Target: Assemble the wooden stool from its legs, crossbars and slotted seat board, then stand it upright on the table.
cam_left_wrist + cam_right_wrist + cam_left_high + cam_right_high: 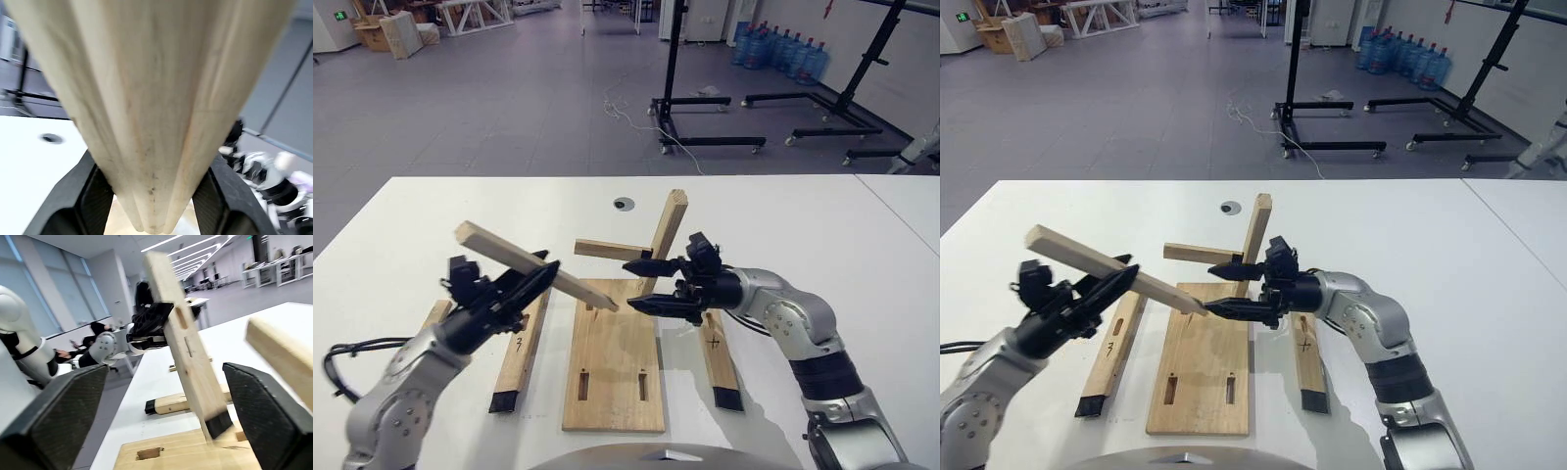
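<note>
Two legs (521, 345) lie flat beside the slotted seat board (612, 382). A third leg (671, 227), carrying a crossbar (607, 250), stands at its far end, apparently seated. The left gripper (540, 271) clamps a tilted fourth leg (504, 253) with its tip above the board; the right gripper (631, 285) gapes wide, empty.

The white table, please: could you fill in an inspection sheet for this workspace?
Surface: white table with a round grommet hole.
Job's things: seat board lying flat, slots showing; upright leg with crossbar at its far end; flat legs on either side.
Clutter: nothing seen.
Claws: left claw shut on a tilted leg, its lower end above the board; right claw open beside the upright leg.
Cables: black cable looping in the air from the left arm; white cable on the floor.
Surroundings: black stands, water bottles.
</note>
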Action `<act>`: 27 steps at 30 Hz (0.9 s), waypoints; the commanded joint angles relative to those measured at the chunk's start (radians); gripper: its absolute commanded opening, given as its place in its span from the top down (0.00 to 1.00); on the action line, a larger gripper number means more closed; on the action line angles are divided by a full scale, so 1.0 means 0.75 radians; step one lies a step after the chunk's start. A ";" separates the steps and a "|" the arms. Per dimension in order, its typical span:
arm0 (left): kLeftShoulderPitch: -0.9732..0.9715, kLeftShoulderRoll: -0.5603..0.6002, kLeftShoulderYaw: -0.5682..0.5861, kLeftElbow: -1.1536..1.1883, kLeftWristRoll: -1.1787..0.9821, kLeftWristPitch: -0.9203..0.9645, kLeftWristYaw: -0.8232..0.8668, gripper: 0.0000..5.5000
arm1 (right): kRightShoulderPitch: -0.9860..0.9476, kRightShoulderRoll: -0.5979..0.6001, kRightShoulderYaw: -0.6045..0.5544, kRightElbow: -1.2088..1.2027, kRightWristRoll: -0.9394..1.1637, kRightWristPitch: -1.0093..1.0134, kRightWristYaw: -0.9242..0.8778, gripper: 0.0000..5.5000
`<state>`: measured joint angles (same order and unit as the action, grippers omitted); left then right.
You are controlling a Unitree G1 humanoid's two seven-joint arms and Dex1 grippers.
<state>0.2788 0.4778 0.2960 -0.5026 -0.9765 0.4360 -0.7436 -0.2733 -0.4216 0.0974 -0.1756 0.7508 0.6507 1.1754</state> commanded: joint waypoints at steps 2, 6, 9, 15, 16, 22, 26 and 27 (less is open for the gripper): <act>-0.056 0.138 0.110 0.094 0.042 -0.027 -0.126 0.63 | -0.013 -0.022 -0.107 -0.143 0.076 0.007 -0.078 0.07; -0.275 0.178 0.053 0.234 0.052 -0.025 -0.250 0.63 | -0.146 0.000 -0.174 -0.195 0.174 0.019 -0.146 0.07; -0.386 0.173 0.030 0.266 0.053 -0.067 -0.351 0.63 | -0.219 -0.020 -0.220 -0.194 0.240 0.032 -0.159 0.07; -0.519 0.248 -0.074 0.492 0.322 -0.263 -0.579 0.63 | -0.338 -0.051 -0.304 -0.125 0.256 0.002 -0.196 0.07; -0.533 0.260 -0.092 0.541 0.371 -0.293 -0.602 0.63 | -0.349 -0.046 -0.316 -0.115 0.262 -0.001 -0.212 0.07; -0.614 0.259 -0.170 0.682 0.459 -0.363 -0.744 0.63 | -0.373 -0.039 -0.353 -0.079 0.293 -0.005 -0.253 0.07; -0.707 0.225 -0.204 0.768 0.477 -0.416 -0.807 0.63 | -0.398 -0.034 -0.339 -0.029 0.267 -0.023 -0.247 0.07; -0.721 0.223 -0.207 0.785 0.480 -0.422 -0.821 0.63 | -0.404 -0.034 -0.335 -0.021 0.263 -0.026 -0.244 0.07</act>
<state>-0.2323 0.6428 0.1494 0.0664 -0.6229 0.1334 -1.3385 -0.5420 -0.4480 -0.1584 -0.2019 0.9588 0.6408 0.9886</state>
